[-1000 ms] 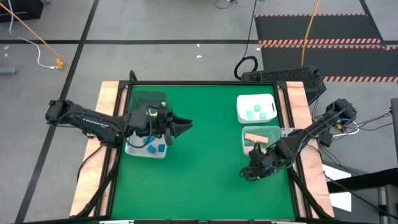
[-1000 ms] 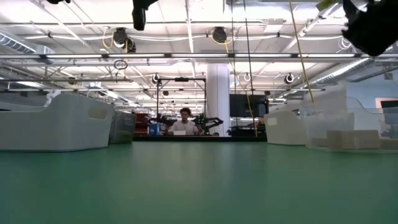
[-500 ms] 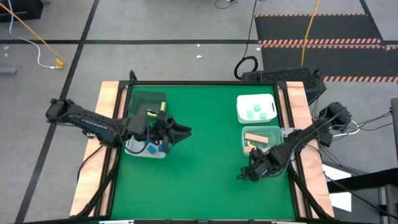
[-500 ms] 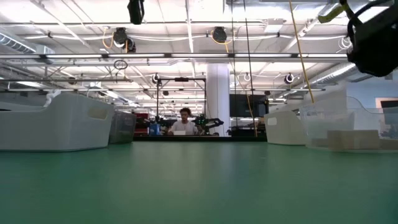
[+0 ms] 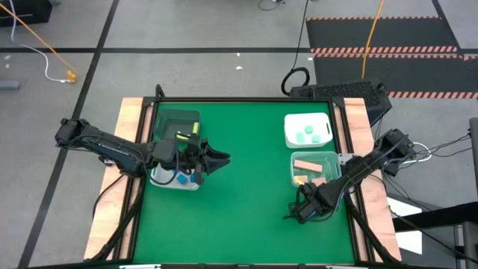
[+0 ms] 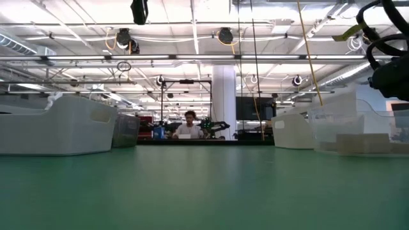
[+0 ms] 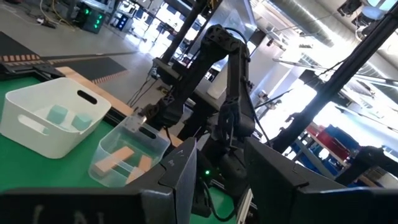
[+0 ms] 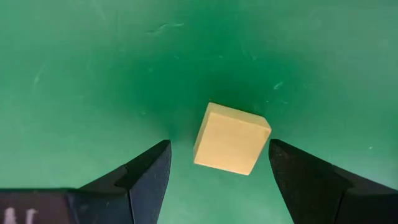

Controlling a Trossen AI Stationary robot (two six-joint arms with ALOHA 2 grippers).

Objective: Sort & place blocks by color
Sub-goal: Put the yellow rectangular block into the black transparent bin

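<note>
From above we see the green table with four bins — mint blocks in the white one, pink bars in the clear one. Only the right wrist view shows the yellow block, lying on the mat between the spread, empty fingers of the right gripper, angled down. The left gripper juts level beside the blue blocks; its grip we cannot tell.
</note>
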